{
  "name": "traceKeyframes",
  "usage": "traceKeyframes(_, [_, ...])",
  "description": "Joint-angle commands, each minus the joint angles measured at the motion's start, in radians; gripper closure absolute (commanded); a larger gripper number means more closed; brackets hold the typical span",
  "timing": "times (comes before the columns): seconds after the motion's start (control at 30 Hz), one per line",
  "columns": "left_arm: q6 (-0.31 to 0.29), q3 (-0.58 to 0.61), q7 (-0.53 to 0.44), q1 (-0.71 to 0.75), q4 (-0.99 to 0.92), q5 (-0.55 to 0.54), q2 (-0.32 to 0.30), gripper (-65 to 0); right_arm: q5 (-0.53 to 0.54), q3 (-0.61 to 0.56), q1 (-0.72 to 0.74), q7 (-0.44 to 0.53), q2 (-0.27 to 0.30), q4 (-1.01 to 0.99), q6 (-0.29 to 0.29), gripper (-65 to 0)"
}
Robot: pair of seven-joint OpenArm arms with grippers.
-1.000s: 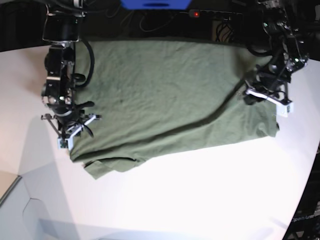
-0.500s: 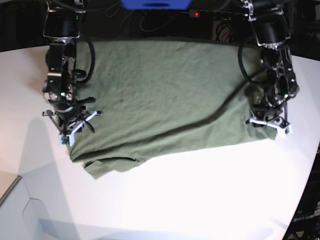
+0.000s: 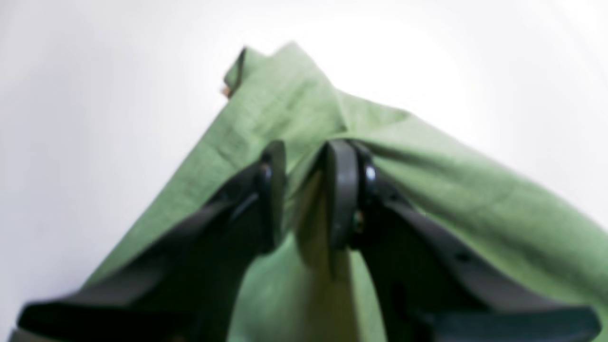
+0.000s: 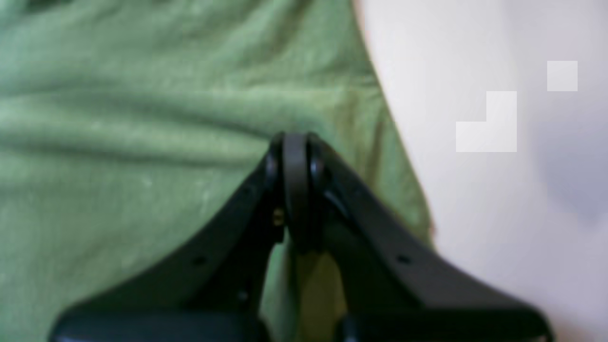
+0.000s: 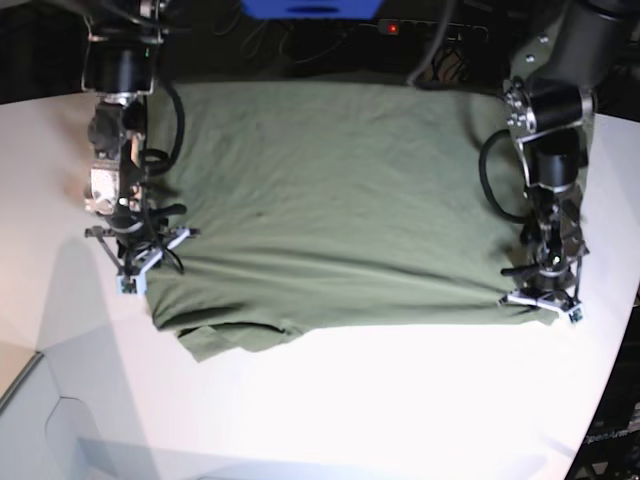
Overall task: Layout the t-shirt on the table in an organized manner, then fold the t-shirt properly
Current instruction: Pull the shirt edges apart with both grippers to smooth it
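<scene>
The olive-green t-shirt (image 5: 330,200) lies spread across the far half of the white table (image 5: 350,400), with its near edge pulled fairly straight and a small folded flap at its lower left. My left gripper (image 5: 543,298) stands at the shirt's near right corner. In the left wrist view this left gripper (image 3: 306,190) is part open on a fold of the t-shirt (image 3: 475,199), with cloth pinched between the fingers. My right gripper (image 5: 133,268) sits at the shirt's left edge. In the right wrist view the right gripper (image 4: 295,142) is shut on the t-shirt (image 4: 118,142), and creases run to its tips.
Beyond the table's far edge are dark cables, a blue object (image 5: 310,8) and a power strip with a red light (image 5: 392,28). The table's curved edge (image 5: 612,380) runs close to my left gripper. A grey panel (image 5: 40,420) sits at the lower left.
My left gripper has moved toward the near edge, dragging the shirt's right corner with it and spreading that side flat. The right gripper has barely shifted.
</scene>
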Motion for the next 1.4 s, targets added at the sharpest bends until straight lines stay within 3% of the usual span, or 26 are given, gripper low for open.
traceKeyframes(0.0, [0.007, 0.0, 0.034, -0.026, 0.007, -0.004, -0.001, -15.0, -0.009, 0.004, 0.021, -0.029, 0.019, -0.024, -0.003, 0.0])
traceKeyframes(0.27, [0.007, -0.005, 0.038, -0.117, 0.09, -0.016, 0.018, -15.0, -0.01, 0.011, 0.202, 0.005, 0.061, -0.186, -0.003, 0.0])
traceKeyframes(0.33, [0.007, -0.009, 0.081, -0.111, 0.18, -0.016, 0.03, -15.0, -0.01, 0.011, 0.224, 0.008, 0.062, -0.172, -0.003, 0.0])
traceKeyframes(0.43, [0.007, -0.011, 0.199, -0.034, 0.394, -0.03, 0.036, -15.0, -0.007, 0.013, 0.213, -0.005, 0.087, -0.054, -0.003, 0.0])
traceKeyframes(0.6, [0.007, -0.011, 0.376, 0.178, 0.768, -0.148, 0.028, -15.0, -0.006, 0.013, 0.09, -0.066, 0.084, 0.206, -0.003, 0.0])
traceKeyframes(0.83, [0.007, -0.011, 0.433, 0.506, 0.99, -0.191, 0.036, -15.0, -0.004, 0.008, -0.144, -0.129, 0.012, 0.424, -0.003, 0.0])
traceKeyframes(1.07, [0.007, -0.008, 0.416, 0.558, 0.845, -0.188, 0.03, -15.0, -0.004, 0.007, -0.164, -0.124, -0.025, 0.358, -0.003, 0.0])
traceKeyframes(1.17, [0.007, 0.0, 0.336, 0.503, 0.728, -0.182, 0.028, -15.0, -0.004, 0.007, -0.112, -0.121, -0.024, 0.259, -0.003, 0.0])
traceKeyframes(1.37, [0.007, 0.018, 0.226, 0.334, 0.472, -0.182, 0.028, -15.0, -0.009, 0.01, 0.015, -0.023, -0.001, 0.006, -0.003, 0.0])
